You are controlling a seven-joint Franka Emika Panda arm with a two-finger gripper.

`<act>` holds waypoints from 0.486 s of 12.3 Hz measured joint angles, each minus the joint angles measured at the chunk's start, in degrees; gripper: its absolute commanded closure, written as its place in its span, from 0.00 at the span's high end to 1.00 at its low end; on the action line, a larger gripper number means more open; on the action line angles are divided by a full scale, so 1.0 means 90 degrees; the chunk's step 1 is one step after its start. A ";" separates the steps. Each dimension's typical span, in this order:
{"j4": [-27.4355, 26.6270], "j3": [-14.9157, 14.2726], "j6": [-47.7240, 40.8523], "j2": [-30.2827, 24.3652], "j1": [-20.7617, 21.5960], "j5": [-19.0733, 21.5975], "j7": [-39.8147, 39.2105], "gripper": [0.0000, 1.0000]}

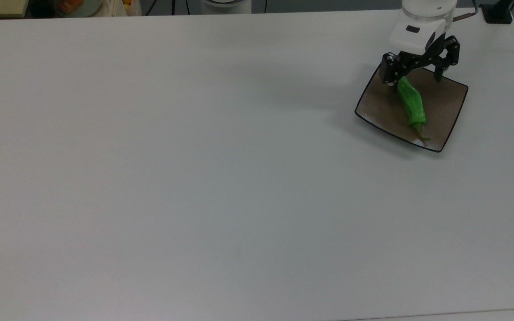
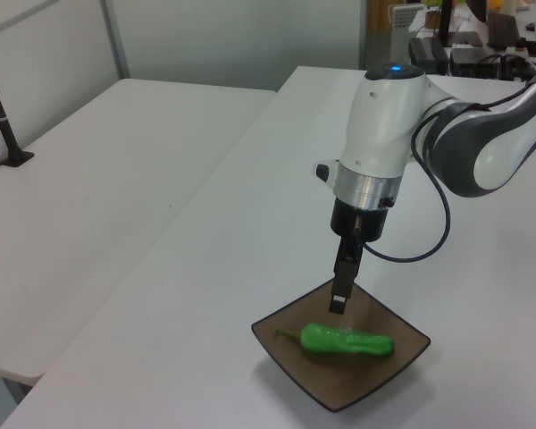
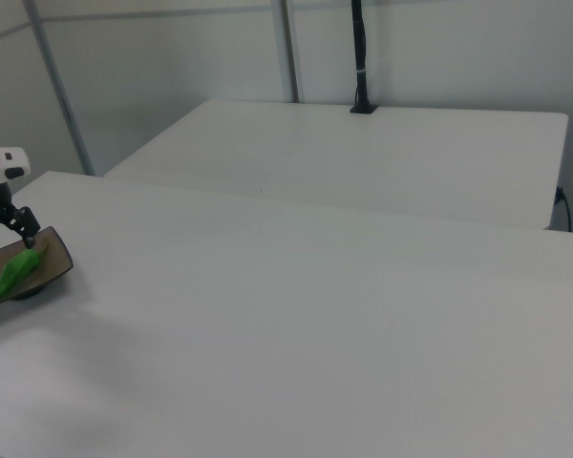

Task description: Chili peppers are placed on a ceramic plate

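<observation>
I count one chili pepper (image 2: pixel 346 341) lying loose inside the one ceramic plate (image 2: pixel 402 359), its stem (image 1: pixel 421 133) reaching toward the plate's near rim in the top view. Just beyond it my gripper (image 1: pixel 415 75) hangs above the plate's far part with its fingers spread wide and holding nothing. As I judge it, a careless retreat could clip the pepper or the upturned rim and shift either one

A white table (image 1: pixel 194 178) carries the ceramic plate (image 1: pixel 451 96), which sits near its top-view far right corner.
</observation>
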 measured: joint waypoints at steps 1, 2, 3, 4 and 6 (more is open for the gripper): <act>0.0013 -0.0006 -0.0260 -0.0066 -0.0065 -0.0162 -0.0033 1.00; 0.0019 -0.0019 -0.0546 -0.0138 -0.0142 -0.0252 -0.0194 1.00; 0.0028 -0.0091 -0.0813 -0.0233 -0.0212 -0.0293 -0.0451 1.00; 0.0036 -0.0208 -0.0998 -0.0310 -0.0230 -0.0296 -0.0625 1.00; 0.0069 -0.0659 -0.1561 -0.0568 -0.0273 -0.0294 -0.0989 1.00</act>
